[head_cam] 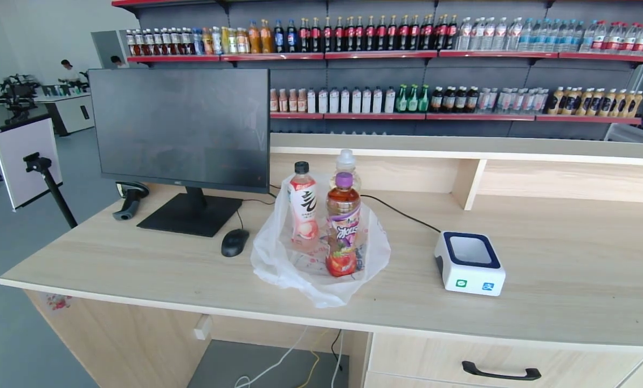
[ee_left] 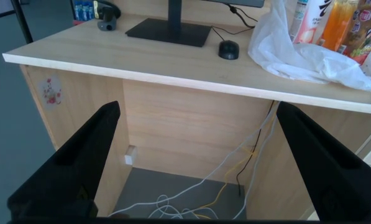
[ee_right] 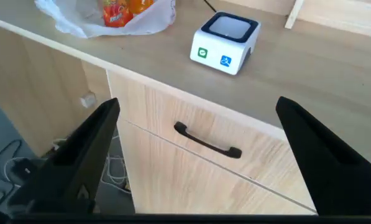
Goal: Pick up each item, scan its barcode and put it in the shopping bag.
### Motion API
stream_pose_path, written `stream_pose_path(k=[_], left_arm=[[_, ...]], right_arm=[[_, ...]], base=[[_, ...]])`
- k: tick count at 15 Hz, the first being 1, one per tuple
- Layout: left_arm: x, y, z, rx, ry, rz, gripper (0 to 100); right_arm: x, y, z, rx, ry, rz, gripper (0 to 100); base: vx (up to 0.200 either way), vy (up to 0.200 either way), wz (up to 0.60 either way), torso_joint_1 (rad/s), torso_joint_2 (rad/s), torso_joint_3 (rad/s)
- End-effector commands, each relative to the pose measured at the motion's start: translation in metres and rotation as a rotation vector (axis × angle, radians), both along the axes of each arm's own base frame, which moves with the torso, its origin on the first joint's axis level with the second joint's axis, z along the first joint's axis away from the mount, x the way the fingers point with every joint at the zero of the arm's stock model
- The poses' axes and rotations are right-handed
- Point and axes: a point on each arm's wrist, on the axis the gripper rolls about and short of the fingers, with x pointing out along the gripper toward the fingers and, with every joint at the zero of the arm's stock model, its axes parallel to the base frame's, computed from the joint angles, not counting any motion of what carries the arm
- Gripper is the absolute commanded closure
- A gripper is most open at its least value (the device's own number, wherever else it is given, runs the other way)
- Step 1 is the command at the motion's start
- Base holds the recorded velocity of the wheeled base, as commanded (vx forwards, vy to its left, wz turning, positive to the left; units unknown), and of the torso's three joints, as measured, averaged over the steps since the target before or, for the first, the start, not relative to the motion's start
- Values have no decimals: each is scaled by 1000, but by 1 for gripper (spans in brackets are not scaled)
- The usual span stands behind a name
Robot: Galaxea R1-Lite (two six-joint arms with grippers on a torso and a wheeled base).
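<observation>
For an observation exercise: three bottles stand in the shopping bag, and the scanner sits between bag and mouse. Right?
No. The head view shows the shopping bag between the scanner and the mouse; the three bottles do stand in it.

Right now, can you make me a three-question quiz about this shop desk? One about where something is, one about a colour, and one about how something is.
1. Where is the white scanner box?
A. On the floor
B. On the counter, to the robot's right of the shopping bag
C. Hanging from the ceiling

2. What colour is the cap of the front bottle?
A. Purple
B. Green
C. Yellow

3. How is the screen of the monitor?
A. Showing a cartoon
B. Cracked
C. Dark

Answers:
1 B: the scanner box sits on the counter, apart from the shopping bag, on its right.
2 A: the front bottle wears a purple cap.
3 C: the monitor shows only a plain dark screen.
</observation>
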Motion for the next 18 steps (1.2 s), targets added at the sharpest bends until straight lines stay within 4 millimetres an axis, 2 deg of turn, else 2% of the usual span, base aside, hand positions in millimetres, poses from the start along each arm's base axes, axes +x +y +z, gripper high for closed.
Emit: stream_pose_path(k=[1,2,4,6,8,9,11,12,14,16,18], left_arm=[[0,0,0,0,0,0,0],[0,0,0,0,0,0,0],[0,0,0,0,0,0,0],[0,0,0,2,0,0,0],[0,0,0,2,0,0,0],[0,0,0,2,0,0,0],[0,0,0,0,0,0,0],[0,0,0,0,0,0,0],[0,0,0,0,0,0,0],[0,0,0,0,0,0,0],[0,0,0,0,0,0,0]], right_arm=[[-15,-5,-5,61,-119,-38,0],[-13,-3,-4,62,-90,-177,0],[-11,-3,-4,35,-69,-194,0],[-10,-3,-3,79,-56,-228,0],[1,1,-2,60,86,-385,0],[2,1,-2,57,100,-407,0],[-10,0,-4,103,-38,-409,0],[-14,2,-5,136,-97,-517,0],[-16,2,-9,173,-131,-493,0],[-16,3,-10,84,-138,-412,0],[-16,3,-10,90,-137,-411,0]], base=[[0,0,0,0,0,0],[0,0,0,0,0,0],[0,0,0,0,0,0],[0,0,0,0,0,0],[0,0,0,0,0,0],[0,0,0,0,0,0],[0,0,0,0,0,0],[0,0,0,0,0,0],[0,0,0,0,0,0],[0,0,0,0,0,0],[-200,0,0,2,2,5]])
